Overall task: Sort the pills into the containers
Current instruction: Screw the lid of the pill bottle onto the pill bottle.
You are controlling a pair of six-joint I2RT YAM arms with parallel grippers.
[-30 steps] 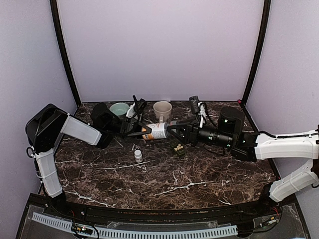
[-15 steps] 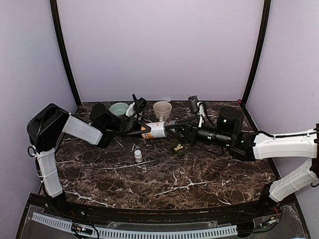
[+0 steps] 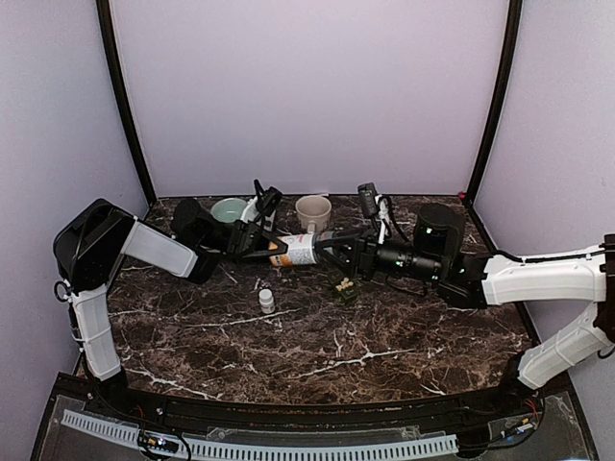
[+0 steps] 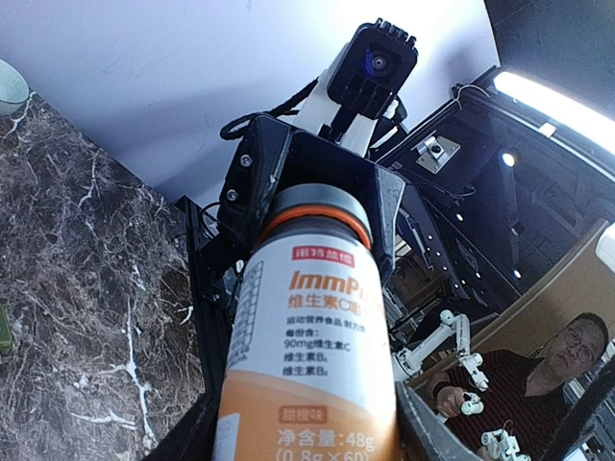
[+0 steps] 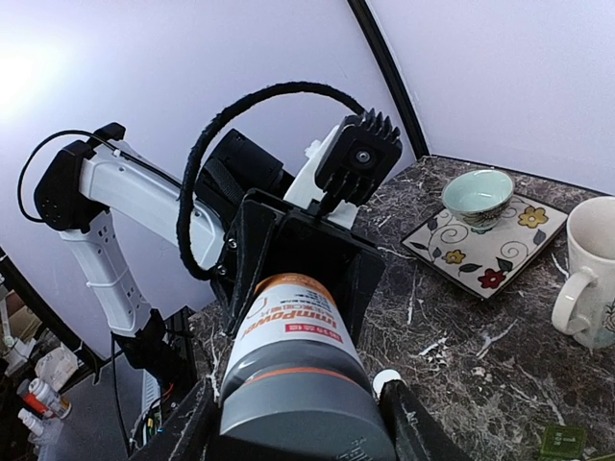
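Note:
A white and orange pill bottle (image 3: 301, 251) hangs level above the table's back, held between both arms. My left gripper (image 3: 269, 252) is shut on its orange base end, and the left wrist view shows the label (image 4: 317, 317) running away from my left gripper (image 4: 307, 423). My right gripper (image 3: 332, 247) is shut on the bottle's grey cap (image 5: 298, 394), which fills the space between the fingers of my right gripper (image 5: 303, 423). The dark green container (image 3: 344, 287) lies on the table below the right gripper, with a few pale pills (image 3: 343, 281) on it.
A cream mug (image 3: 313, 212) and a pale green bowl (image 3: 230, 209) stand at the back; the bowl rests on a flowered tile (image 5: 480, 254). A small white vial (image 3: 266, 301) stands on the marble in front of the bottle.
Both arms and the bottle between them have barely moved. Both grips look unchanged.

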